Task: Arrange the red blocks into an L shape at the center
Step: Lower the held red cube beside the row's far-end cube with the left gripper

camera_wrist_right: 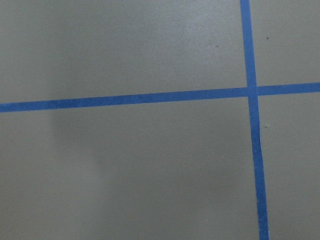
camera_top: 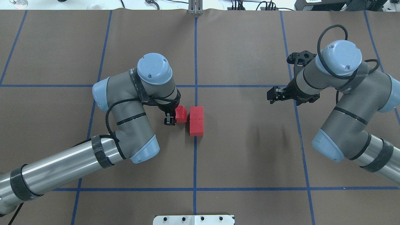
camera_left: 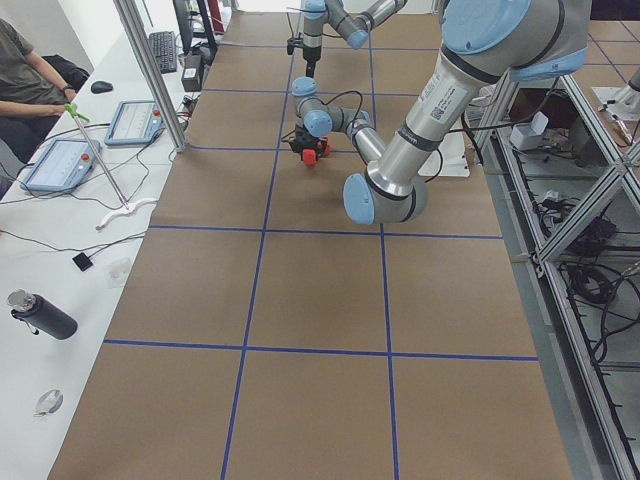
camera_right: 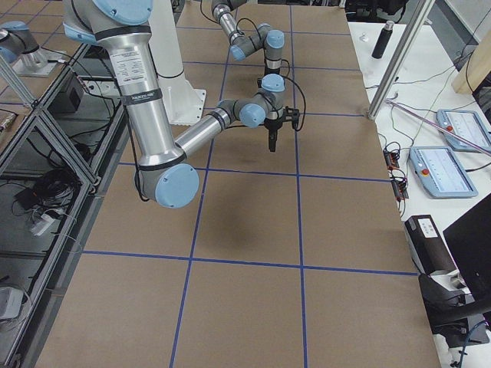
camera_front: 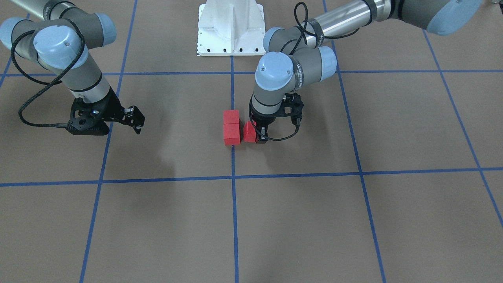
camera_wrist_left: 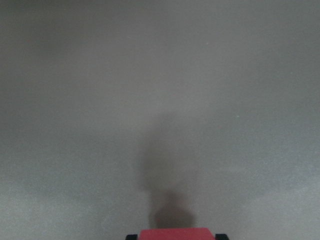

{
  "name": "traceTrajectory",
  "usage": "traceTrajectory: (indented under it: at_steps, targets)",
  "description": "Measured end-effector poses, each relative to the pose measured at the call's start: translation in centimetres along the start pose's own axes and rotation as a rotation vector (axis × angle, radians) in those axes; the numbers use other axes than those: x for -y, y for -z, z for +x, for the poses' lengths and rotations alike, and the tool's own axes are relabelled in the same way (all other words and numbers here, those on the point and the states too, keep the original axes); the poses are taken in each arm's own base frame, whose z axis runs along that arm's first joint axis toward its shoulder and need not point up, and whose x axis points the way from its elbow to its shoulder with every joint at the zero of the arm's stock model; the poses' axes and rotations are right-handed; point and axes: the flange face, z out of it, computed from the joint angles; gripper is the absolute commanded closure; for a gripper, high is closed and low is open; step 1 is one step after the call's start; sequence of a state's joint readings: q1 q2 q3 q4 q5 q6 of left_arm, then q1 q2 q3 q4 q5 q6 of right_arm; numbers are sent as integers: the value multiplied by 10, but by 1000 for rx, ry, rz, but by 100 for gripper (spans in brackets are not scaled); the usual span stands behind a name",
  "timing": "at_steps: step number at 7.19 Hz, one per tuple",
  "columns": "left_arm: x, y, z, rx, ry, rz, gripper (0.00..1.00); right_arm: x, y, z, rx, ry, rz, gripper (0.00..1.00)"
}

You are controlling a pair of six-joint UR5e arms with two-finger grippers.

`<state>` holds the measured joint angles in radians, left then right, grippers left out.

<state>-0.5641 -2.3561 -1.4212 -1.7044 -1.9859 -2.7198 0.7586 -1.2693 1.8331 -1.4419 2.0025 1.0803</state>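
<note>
The step in hand is judged to be the placing of the last block. Two blocks [camera_top: 196, 121] are lined up end to end on the vertical tape line [camera_top: 195, 162] in the center [camera_top: 237, 134], touching each other. The third block [camera_top: 180, 114] is held just beside the one farther from the robot, on the robot's left, with a narrow gap between them. The L is thus nearly formed. The next move is judged to call for the third block to be brought flush against its neighbour and squared to it. It would then have to be released without the pair being nudged off the line.

The left gripper [camera_top: 173, 117] is closed to block width on the third block; in the left wrist view the red face shows between the jaws. Whether that block rests on the desk [camera_top: 250, 47] or is a little raised cannot be told. The right gripper [camera_top: 275, 93] is held well apart over bare desk with nothing in it; how far it is open cannot be told.
</note>
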Motion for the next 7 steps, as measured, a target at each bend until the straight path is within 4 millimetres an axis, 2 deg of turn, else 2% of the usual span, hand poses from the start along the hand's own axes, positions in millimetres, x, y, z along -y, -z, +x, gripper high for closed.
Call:
traceTrajectory:
  at_steps: [7]
  targets:
    - [-3,-3,1,-8,38,29,100,0,0,0,0,1,0,0]
